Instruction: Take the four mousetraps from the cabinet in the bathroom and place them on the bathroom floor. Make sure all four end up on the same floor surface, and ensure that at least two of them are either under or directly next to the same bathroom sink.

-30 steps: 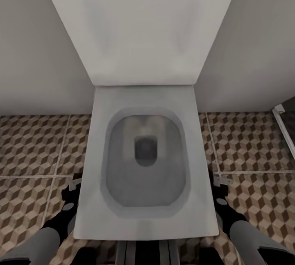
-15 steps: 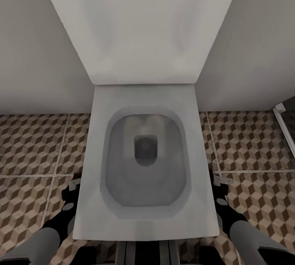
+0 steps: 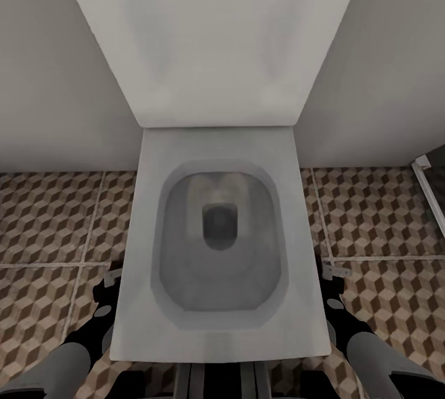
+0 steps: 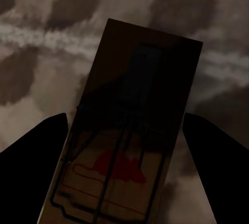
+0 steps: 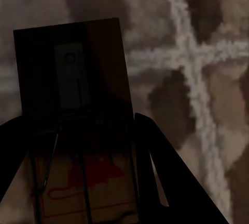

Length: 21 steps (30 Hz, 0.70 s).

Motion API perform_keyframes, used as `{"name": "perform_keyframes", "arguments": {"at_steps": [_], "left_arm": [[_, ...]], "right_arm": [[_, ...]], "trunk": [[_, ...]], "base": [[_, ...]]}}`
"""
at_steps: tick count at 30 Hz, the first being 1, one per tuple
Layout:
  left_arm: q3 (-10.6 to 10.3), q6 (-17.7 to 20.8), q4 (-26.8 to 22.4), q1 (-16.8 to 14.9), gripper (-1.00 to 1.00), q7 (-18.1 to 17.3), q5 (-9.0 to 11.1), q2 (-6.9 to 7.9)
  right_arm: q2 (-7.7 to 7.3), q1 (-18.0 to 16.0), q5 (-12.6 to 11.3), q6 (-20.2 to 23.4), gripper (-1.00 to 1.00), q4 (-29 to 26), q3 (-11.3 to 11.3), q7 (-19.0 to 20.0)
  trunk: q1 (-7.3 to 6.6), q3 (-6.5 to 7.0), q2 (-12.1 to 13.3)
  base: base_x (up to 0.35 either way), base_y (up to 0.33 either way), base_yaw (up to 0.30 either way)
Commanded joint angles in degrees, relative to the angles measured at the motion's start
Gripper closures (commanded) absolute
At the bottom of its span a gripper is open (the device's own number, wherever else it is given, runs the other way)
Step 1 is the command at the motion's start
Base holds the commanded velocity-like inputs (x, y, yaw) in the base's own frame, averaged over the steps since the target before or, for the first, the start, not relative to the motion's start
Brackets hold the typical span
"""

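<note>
Head view: white toilet [image 3: 216,325] fills the centre, seat up against the cistern [image 3: 213,41]; bowl [image 3: 217,244] holds only shallow grey water around a dark drain. Bathroom floor [image 3: 49,214] with its cube-pattern tiles shows on both sides of the pan. Left gripper [image 3: 110,285] sits low at the toilet's left front edge, right gripper [image 3: 330,275] at its right front edge, both over the tiles. Left wrist view: a mousetrap [image 4: 129,141], red mark and dark wire facing the camera, sits between the left gripper's [image 4: 127,182] dark fingers [image 4: 36,172], jaws closed on its long edges, above the floor. Right wrist view: a second mousetrap [image 5: 78,130] clamped likewise in the right gripper [image 5: 83,182], a grout crossing beyond it. Versus the head view a second ago: nothing has changed; arms and toilet hold the same positions.
</note>
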Motion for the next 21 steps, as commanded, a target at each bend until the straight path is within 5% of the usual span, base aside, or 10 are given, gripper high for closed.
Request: {"name": "perform_keyframes", "arguments": {"at_steps": [1, 18, 19, 21], "left_arm": [[-0.1, -0.3, 0.1, -0.1, 1.0, -0.1, 0.6, -0.01], [-0.1, -0.3, 0.1, 0.0, 1.0, -0.1, 0.6, -0.01], [-0.1, -0.3, 0.1, 0.0, 1.0, -0.1, 0.6, -0.01], [-0.1, -0.3, 0.1, 0.0, 1.0, -0.1, 0.6, -0.01]], "right_arm": [[-0.01, -0.1, 0.0, 3.6, 1.0, 0.2, 0.1, -0.8], [-0.15, -0.1, -0.1, 3.7, 1.0, 0.3, 0.1, -0.2], [-0.15, -0.1, -0.1, 3.7, -1.0, 0.3, 0.1, -0.1], [-0.15, -0.1, -0.1, 3.8, -1.0, 0.4, 0.1, -0.1]], "trunk": [[0.03, -0.03, 0.0], [0.03, -0.03, 0.0], [0.03, -0.03, 0.0], [0.03, -0.03, 0.0]], "base": [[0.0, 0.0, 0.0], [0.0, 0.0, 0.0], [0.0, 0.0, 0.0], [0.0, 0.0, 0.0]]}}
